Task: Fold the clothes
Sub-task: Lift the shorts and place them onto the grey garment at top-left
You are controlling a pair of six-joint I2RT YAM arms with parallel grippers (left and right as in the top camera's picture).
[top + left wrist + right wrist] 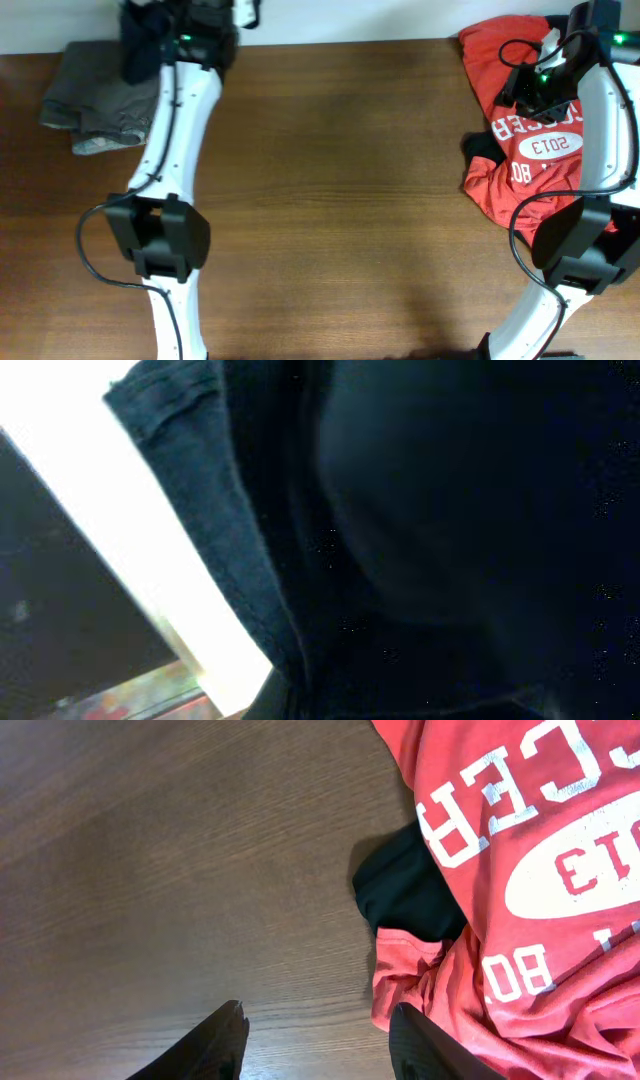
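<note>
The dark navy shorts (143, 50) hang bunched at the table's far left edge, with my left gripper (168, 40) shut on them. Their dark fabric (420, 540) fills the left wrist view and hides the fingers. A folded grey-brown garment (95, 100) lies just left of that arm. The red jersey (535, 150) with white lettering lies crumpled at the right, and a black garment (481, 148) pokes out from under its left side. My right gripper (522, 92) hovers over the jersey's left part. In the right wrist view it (320, 1025) is open and empty, with the jersey's edge (520, 870) and the black garment (410, 890) just ahead of it.
The brown wooden table (340, 180) spreads between the two arms. A bright white strip (130, 530) beyond the table's far edge shows beside the shorts. Black cables run along both arms.
</note>
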